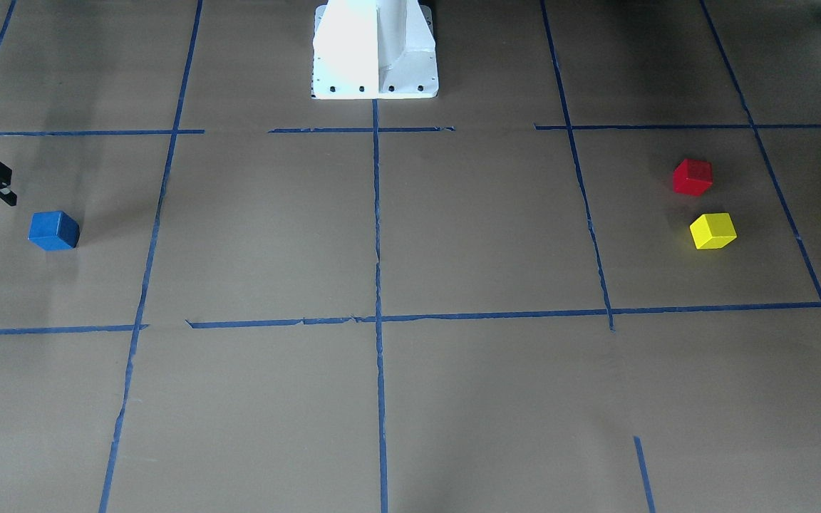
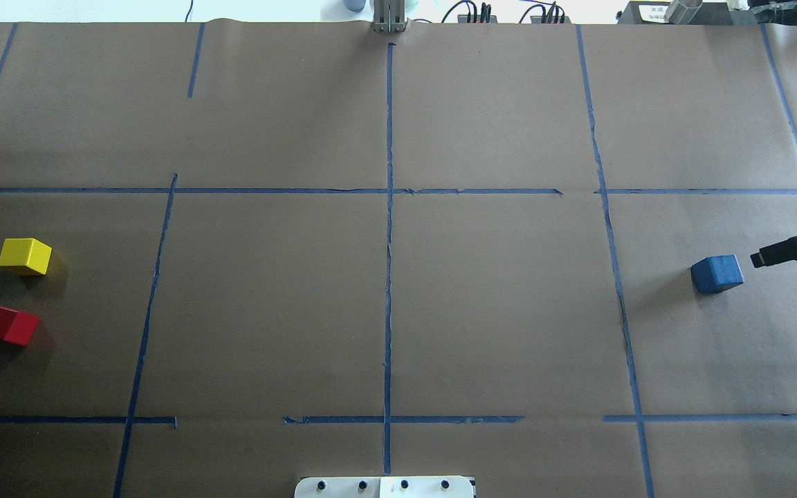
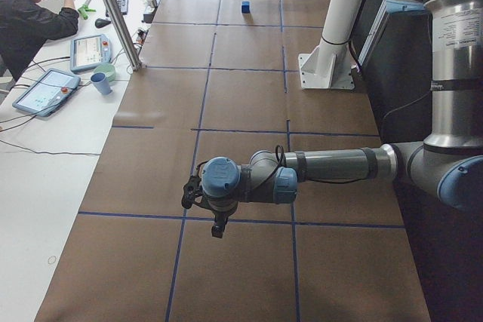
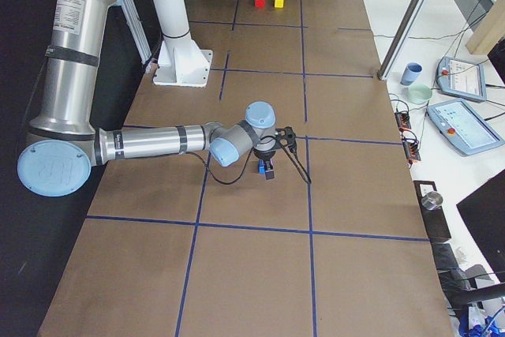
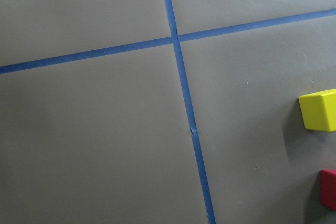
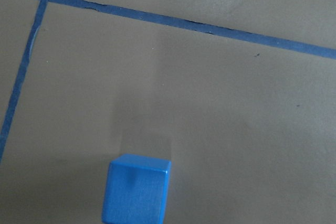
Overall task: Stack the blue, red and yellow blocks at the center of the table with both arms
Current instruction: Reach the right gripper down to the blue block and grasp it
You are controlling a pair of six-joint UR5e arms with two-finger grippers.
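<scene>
The blocks lie at opposite ends of the desk (image 2: 495, 311), which is presumably why both arms are called for. The blue block (image 2: 717, 274) sits flat on the robot's right side. The red block (image 2: 9, 325) and yellow block (image 2: 25, 256) sit near each other but apart on its left. None is at the centre yet.

The right pincer (image 2: 782, 253) hangs low just beside the blue block, on the side away from the centre and not touching it. This looks like an approach for the first pick. Its wrist view shows the block at the bottom edge of the picture, so the pincer seems not quite over it. The frame edge cuts it off, so I cannot tell how wide it stands.

The left pincer (image 3: 217, 225) points down at the desk. Its camera catches the yellow and red blocks at the right margin — its width I cannot tell either.
</scene>
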